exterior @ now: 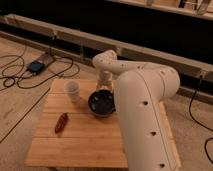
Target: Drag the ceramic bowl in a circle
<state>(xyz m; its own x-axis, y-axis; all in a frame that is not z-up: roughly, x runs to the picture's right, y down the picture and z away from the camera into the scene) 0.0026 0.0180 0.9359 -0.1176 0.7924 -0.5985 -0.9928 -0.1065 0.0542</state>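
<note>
Right, we are looking down on a light wooden slatted table filling the lower left of the frame, and the round, glossy dark navy-black ceramic bowl is sitting upright near the frame's centre, towards the far side of the tabletop. Its shiny inside is catching a little light. The bulky white robot arm is sweeping in from the lower right, bending over at the top and reaching down behind the bowl. The gripper is hanging at the bowl's far rim, right up against it; we cannot tell whether it is parted or clamped on that rim, since the wrist is blocking our view. Just left of the bowl, apart from it, a small white cup is standing upright. Further towards the lower left, a small reddish-brown elongated object is lying flat on the planks, well apart from both. Beyond the table, in the upper left, black cables are trailing over the floor around a dark flat device.
</note>
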